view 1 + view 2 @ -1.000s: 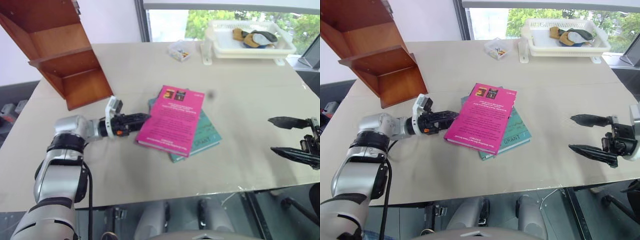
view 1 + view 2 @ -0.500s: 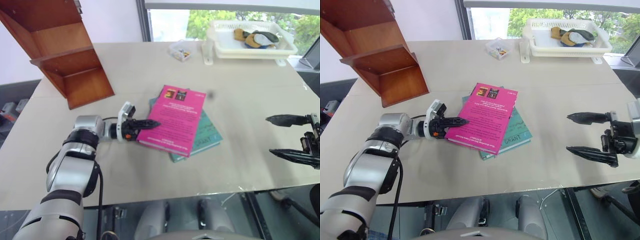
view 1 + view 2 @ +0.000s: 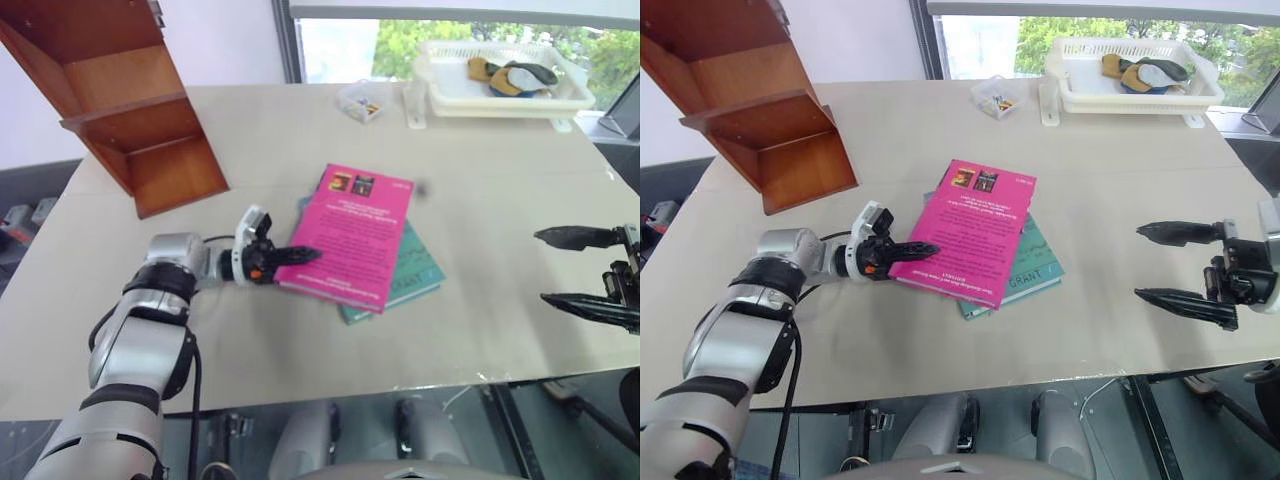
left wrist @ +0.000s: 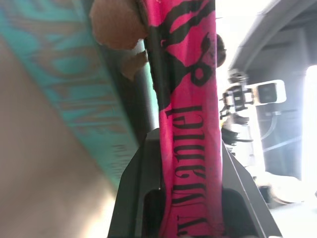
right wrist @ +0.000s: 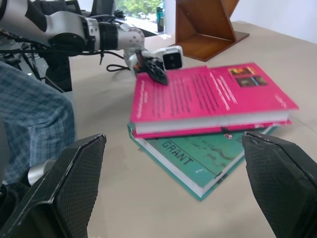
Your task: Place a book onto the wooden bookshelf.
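Note:
The magenta-pink book lies on top of a teal-green book in the middle of the table. My left gripper is shut on the pink book's near-left spine edge, and the left wrist view shows the pink spine clamped between the two black fingers. That edge is lifted slightly off the teal book. The wooden bookshelf stands at the table's far left corner. At the right edge of the table my right gripper hangs open, well clear of the books.
A white basket with gloves sits at the far right by the window. A small clear box lies near it. A person's leg in checked trousers appears beside the table in the right wrist view.
My left gripper slid onto the pink book's spine edge and closed on it. The book's near-left edge has lifted a little. My right gripper has stayed where it was.

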